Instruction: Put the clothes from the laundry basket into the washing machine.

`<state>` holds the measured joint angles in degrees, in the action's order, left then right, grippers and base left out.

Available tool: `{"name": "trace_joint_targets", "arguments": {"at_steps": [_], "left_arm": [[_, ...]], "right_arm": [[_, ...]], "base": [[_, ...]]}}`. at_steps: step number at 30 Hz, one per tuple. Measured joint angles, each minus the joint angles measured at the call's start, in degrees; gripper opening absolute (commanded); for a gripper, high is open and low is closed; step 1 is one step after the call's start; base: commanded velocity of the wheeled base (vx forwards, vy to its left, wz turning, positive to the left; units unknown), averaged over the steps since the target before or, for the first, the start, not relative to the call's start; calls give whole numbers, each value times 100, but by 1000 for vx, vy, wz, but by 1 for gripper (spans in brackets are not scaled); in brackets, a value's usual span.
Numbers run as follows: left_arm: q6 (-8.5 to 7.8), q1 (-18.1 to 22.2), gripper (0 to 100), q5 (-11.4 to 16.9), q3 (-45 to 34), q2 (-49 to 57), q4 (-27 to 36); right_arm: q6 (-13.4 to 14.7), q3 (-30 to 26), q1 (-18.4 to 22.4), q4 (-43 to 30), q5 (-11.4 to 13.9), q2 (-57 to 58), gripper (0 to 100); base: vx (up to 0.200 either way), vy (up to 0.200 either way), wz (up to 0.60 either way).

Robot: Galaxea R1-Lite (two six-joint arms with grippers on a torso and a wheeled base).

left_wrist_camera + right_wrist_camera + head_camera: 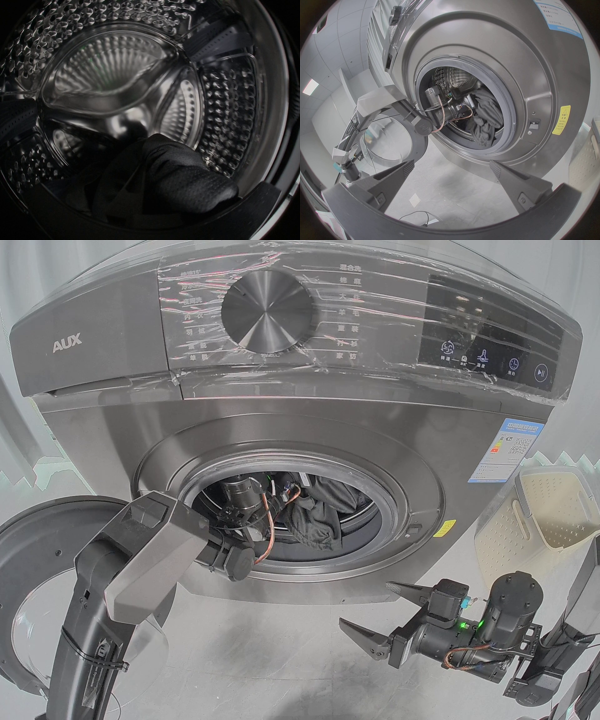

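Observation:
The washing machine [300,427] stands with its round door [37,565] swung open to the left. A dark garment [319,515] hangs bunched in the drum mouth, partly draped over the lower rim. My left arm's wrist [244,502] is inside the opening, right against that garment, and the cloth hides the gripper's fingers. In the left wrist view, black fabric [175,181] lies in the foreground of the steel drum [106,72]. My right gripper [367,604] hovers open and empty low in front of the machine, right of the opening. The same garment [487,118] appears beyond the right gripper [450,164].
A cream perforated laundry basket [550,515] leans at the right beside the machine, and what I see of its inside holds no clothes. The open door takes up the floor at the left. Grey floor [281,652] lies in front of the machine.

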<state>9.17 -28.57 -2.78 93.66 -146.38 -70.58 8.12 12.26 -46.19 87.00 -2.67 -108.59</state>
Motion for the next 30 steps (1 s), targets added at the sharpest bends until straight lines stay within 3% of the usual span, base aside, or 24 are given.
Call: {"name": "trace_joint_targets", "arguments": {"at_steps": [4,5,9,15,25,30], "left_arm": [[24,74,0,-258,642,-190,257],[29,85,100,-299,741,-224,293],[54,110,100,-446,750,-323,396],[145,113,100,-490,22,-205,596],[191,-80,100,78,-1707,571,1124],[156,-213,100,134,-1899,664,1245]], "right_arm": [[2,-4,0,4,0,-30,100],[2,-4,0,4,0,-34,100],[2,-4,-2,6,-1,-50,100],[2,-4,-2,9,-4,-50,100],[6,-4,-2,6,-6,-56,100],[4,-4,-4,6,-6,-63,100]], "base": [[0,0,0],[0,0,0],[0,0,0],[0,0,0],[0,0,0],[0,0,0]]}}
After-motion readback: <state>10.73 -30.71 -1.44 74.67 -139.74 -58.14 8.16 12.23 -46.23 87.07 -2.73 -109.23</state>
